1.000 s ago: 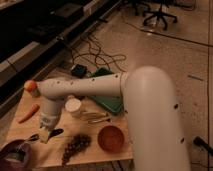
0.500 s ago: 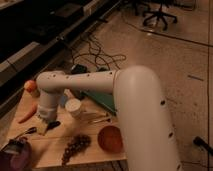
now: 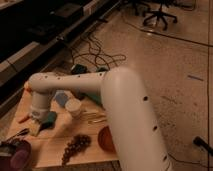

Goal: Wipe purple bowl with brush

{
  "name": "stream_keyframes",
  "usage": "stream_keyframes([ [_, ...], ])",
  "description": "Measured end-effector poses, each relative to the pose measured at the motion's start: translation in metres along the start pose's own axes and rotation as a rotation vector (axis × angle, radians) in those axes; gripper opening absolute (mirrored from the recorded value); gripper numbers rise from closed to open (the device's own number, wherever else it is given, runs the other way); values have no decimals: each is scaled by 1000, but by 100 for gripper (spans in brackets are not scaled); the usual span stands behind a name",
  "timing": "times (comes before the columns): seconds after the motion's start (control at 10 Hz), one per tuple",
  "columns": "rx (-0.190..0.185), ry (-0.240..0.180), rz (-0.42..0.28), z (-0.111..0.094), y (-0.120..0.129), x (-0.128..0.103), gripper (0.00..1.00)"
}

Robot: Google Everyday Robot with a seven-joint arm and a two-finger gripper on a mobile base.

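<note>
The purple bowl (image 3: 15, 156) sits at the table's front left corner, cut off by the picture's edge. The brush (image 3: 31, 130) lies just behind it, its cream head by the gripper and its black handle pointing right, away from the bowl. My gripper (image 3: 41, 120) hangs from the white arm (image 3: 75, 82) and is well above the table, over the brush head and a short way behind and right of the purple bowl. Whether it holds the brush does not show.
A white cup (image 3: 74, 107) stands right of the gripper, with thin pale sticks (image 3: 94, 118) beside it. A dark grape bunch (image 3: 75, 145) and an orange-brown bowl (image 3: 105, 140) lie at the front. A small orange object (image 3: 23, 119) lies left. Cables (image 3: 95, 55) trail on the floor behind.
The arm has swung left and the gripper has come nearer the purple bowl.
</note>
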Motion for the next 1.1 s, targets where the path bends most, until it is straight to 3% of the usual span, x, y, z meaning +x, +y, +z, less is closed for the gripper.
stream_keyframes([
  [0.3, -26, 10, -36, 16, 6, -14, 0],
  [0.6, -36, 14, -49, 20, 13, -13, 0],
  [0.9, -42, 10, -30, 22, 21, 9, 0],
  [1.1, -45, -4, 10, 21, 28, 36, 0],
])
